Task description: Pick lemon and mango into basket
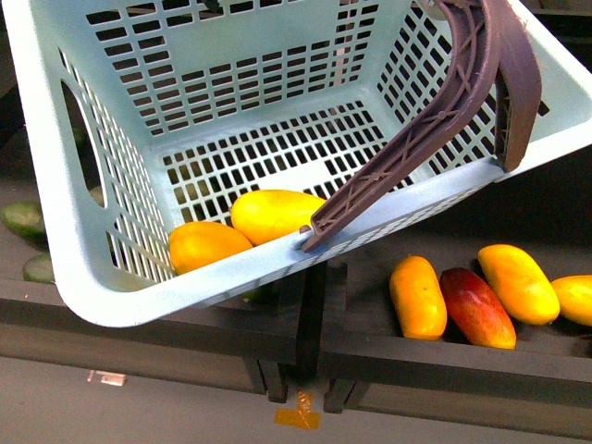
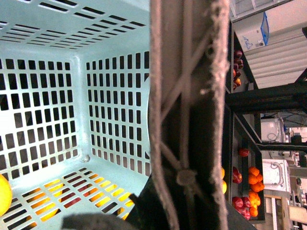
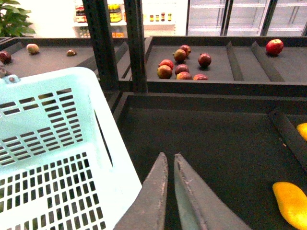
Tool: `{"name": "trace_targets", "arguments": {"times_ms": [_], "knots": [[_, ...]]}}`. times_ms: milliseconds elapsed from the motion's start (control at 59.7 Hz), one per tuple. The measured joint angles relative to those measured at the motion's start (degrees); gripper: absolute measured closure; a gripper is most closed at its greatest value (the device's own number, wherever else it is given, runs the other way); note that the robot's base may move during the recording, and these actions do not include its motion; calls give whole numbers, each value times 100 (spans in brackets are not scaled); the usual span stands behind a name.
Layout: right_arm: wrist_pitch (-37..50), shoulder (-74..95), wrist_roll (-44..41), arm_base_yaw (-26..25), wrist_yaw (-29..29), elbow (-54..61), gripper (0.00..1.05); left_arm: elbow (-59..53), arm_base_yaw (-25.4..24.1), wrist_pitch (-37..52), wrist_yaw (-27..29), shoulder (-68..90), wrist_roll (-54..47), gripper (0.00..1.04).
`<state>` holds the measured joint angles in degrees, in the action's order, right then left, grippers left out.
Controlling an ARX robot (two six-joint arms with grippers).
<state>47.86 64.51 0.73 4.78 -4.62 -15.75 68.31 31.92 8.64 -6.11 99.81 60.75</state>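
Down in the near left corner of the basket point(image 1: 139, 305) lie two yellow fruits, side by side and touching. The small round one is the lemon point(image 1: 205, 245), right by the near wall. The longer one is the mango point(image 1: 276, 215), just behind it and a bit to the right. The basket is tipped, with its left side low and its right side high. Its brown handle point(image 1: 462, 83) bends across the right part of the basket.

On the dark shelf point(image 1: 370, 268) to the right of the basket, four more fruits lie in a row. An orange-yellow fruit point(image 1: 418, 296) is next to a dark red mango point(image 1: 476, 307), and they touch. Two green fruits point(image 1: 23, 220) peek out to the left of the basket.

The right gripper point(image 3: 170, 158) is beside the basket, over the dark shelf. Its two fingers are almost together, with only a thin slit between them, and they hold nothing. Red apples point(image 3: 182, 67) sit on a far shelf.

From the left wrist camera, the handle fills the middle of the view, very close. I cannot tell if the left gripper is wide or narrow.
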Motion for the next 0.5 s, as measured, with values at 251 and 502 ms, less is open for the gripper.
{"name": "trace_targets", "arguments": {"times_ms": [251,502], "knots": [[-262,-1021,-42,-457,431,743,103,0,-4,0,-4,0,-4,100],[-750,-1884,-42,-459,448,1110,103,0,0,0,11,0,-7,100]]}}
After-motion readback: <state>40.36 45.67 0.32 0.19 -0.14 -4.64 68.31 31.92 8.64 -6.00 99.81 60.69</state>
